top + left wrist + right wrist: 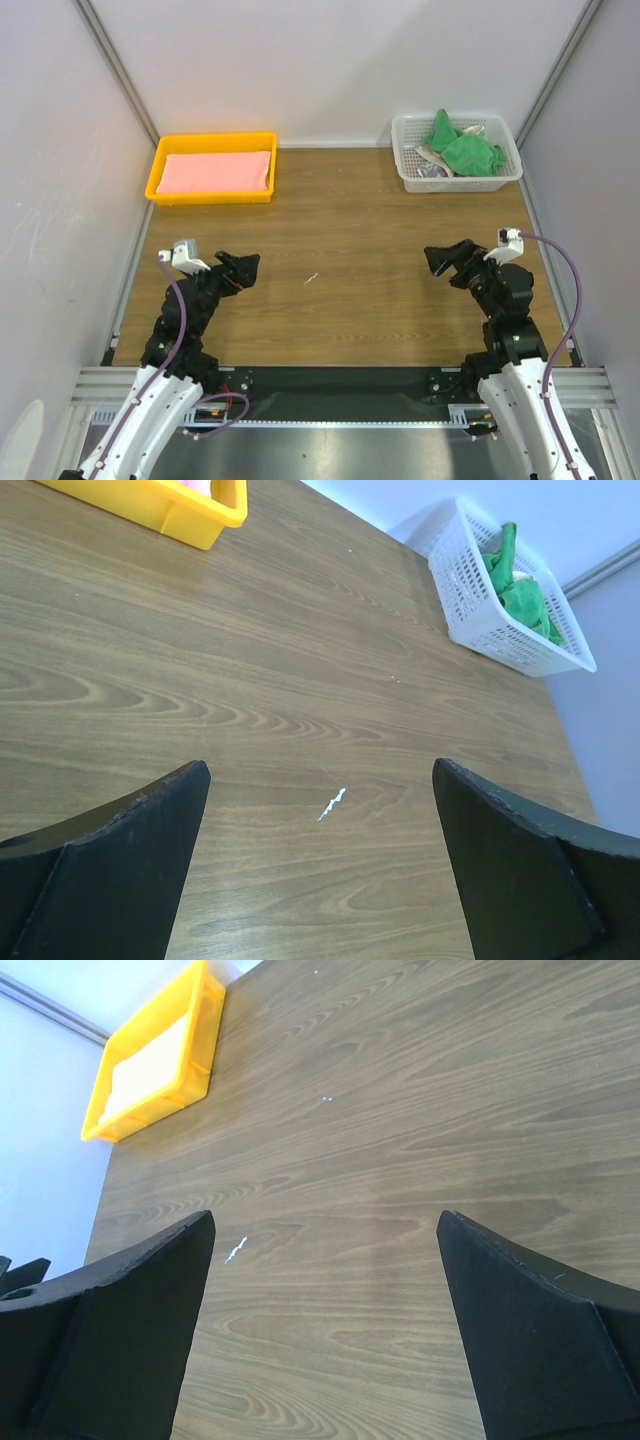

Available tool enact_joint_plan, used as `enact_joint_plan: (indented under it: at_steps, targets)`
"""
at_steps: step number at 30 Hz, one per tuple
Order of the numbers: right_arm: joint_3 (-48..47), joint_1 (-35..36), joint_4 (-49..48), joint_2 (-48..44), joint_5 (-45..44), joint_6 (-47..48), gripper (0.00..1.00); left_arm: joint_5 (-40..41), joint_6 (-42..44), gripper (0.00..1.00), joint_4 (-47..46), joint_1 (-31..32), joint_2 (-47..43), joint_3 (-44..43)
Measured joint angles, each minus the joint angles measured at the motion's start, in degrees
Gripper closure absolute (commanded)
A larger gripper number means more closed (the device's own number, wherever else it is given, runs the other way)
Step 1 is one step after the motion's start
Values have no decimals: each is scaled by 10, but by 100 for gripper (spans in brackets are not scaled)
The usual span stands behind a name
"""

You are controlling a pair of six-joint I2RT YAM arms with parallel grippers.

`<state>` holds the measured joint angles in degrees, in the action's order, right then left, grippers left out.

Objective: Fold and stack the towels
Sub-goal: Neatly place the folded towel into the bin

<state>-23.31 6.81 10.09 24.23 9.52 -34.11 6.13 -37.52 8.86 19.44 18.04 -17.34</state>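
A folded pink towel point(214, 171) lies flat in the yellow tray point(153, 184) at the back left. Crumpled green towels point(462, 148) sit in the white basket point(408, 175) at the back right; they also show in the left wrist view point(518, 588). My left gripper point(243, 267) is open and empty above the table at the near left, fingers point(120, 870) wide apart. My right gripper point(446, 259) is open and empty at the near right, fingers point(120, 1330) wide apart. Both are far from the towels.
The wooden table point(340, 250) has a small white scratch point(312, 278) near its middle, also seen in the left wrist view point(331, 804) and the right wrist view point(235, 1250). White walls close in the back and both sides. The basket also holds some pale items point(432, 165).
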Motion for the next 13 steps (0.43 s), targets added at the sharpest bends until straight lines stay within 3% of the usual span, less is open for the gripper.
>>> enact_joint_plan:
  at_steps: [13]
  targets:
    - [1, 0, 9, 9, 0, 7, 0, 9, 0, 0, 12, 0, 22, -2]
